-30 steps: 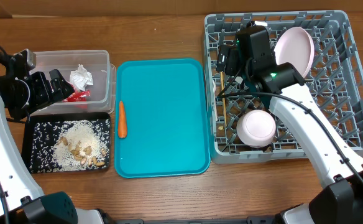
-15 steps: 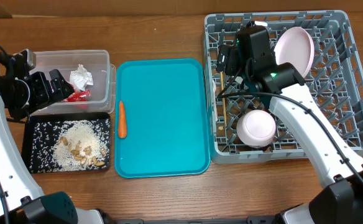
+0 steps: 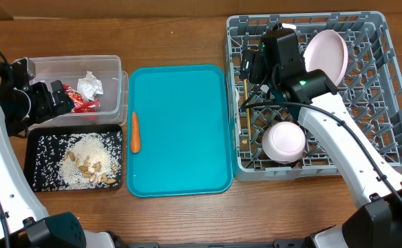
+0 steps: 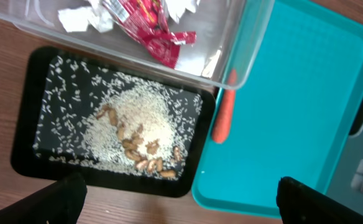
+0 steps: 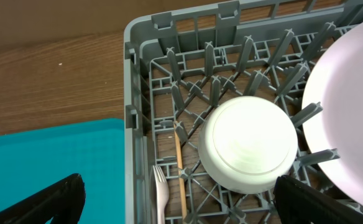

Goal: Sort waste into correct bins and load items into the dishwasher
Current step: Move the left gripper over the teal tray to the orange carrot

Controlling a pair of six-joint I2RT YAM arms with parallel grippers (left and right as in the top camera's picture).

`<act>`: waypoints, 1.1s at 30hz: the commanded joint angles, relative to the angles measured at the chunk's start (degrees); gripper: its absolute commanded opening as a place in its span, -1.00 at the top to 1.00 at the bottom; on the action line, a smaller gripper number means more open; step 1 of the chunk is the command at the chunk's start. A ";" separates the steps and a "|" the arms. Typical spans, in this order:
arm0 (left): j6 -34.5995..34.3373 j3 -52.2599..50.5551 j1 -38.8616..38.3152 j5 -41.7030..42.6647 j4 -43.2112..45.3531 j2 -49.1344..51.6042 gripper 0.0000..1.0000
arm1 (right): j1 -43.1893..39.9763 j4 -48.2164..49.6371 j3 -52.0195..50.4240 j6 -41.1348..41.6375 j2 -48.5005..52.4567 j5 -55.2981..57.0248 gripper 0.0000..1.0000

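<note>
The red wrapper (image 3: 79, 98) and a white paper wad (image 3: 89, 85) lie in the clear tub (image 3: 115, 69); the wrapper also shows in the left wrist view (image 4: 147, 25). The black tray (image 3: 32, 165) holds rice (image 4: 132, 115) and nut scraps (image 4: 145, 155). The carrot (image 3: 135, 132) lies on the teal tray's left edge. My left gripper (image 3: 58, 102) is open and empty at the bottom corners of its own view. My right gripper (image 3: 250, 72) is open and empty over the grey rack (image 3: 387, 103). The rack holds the plate (image 3: 327, 55), an upturned bowl (image 5: 250, 143), the fork (image 5: 161, 193) and the chopstick (image 5: 180, 168).
The flat teal tray (image 3: 180, 131) lies between the bins and the rack. The rack's left wall (image 5: 135, 93) stands right beside the teal tray's edge. Bare wooden table runs along the front and back.
My left gripper has drawn back to the left, away from the tub. More of the red wrapper now shows in the tub. The right arm has not moved.
</note>
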 commanded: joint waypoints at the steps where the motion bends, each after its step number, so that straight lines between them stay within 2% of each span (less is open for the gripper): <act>1: -0.72 1.05 0.20 -0.90 1.07 -0.13 -1.00 | -0.22 0.35 0.70 0.09 -0.20 0.68 -1.00; 6: -7.93 1.05 0.20 5.90 3.45 -0.13 -1.00 | -0.22 0.35 0.70 0.09 -0.20 0.68 -1.00; 10: -10.36 0.68 -0.90 15.19 -0.09 -0.13 -1.00 | -0.22 0.35 0.70 0.09 -0.17 0.68 -1.00; 15: -11.39 0.68 -9.20 8.63 -2.54 -0.13 -1.00 | -0.22 0.35 0.70 0.09 -0.20 0.68 -1.00; 21: -19.19 0.68 -25.22 -8.61 -4.42 -0.13 -0.99 | -0.22 0.35 0.70 0.09 -0.17 0.68 -1.00; 26: -19.19 0.68 -32.87 -10.05 -1.11 -0.13 -0.99 | -0.22 0.35 0.70 0.09 -0.20 0.68 -1.00; 33: -19.19 0.68 -36.28 -10.03 5.53 -0.13 -1.00 | -0.22 0.35 0.70 0.09 -0.20 0.68 -1.00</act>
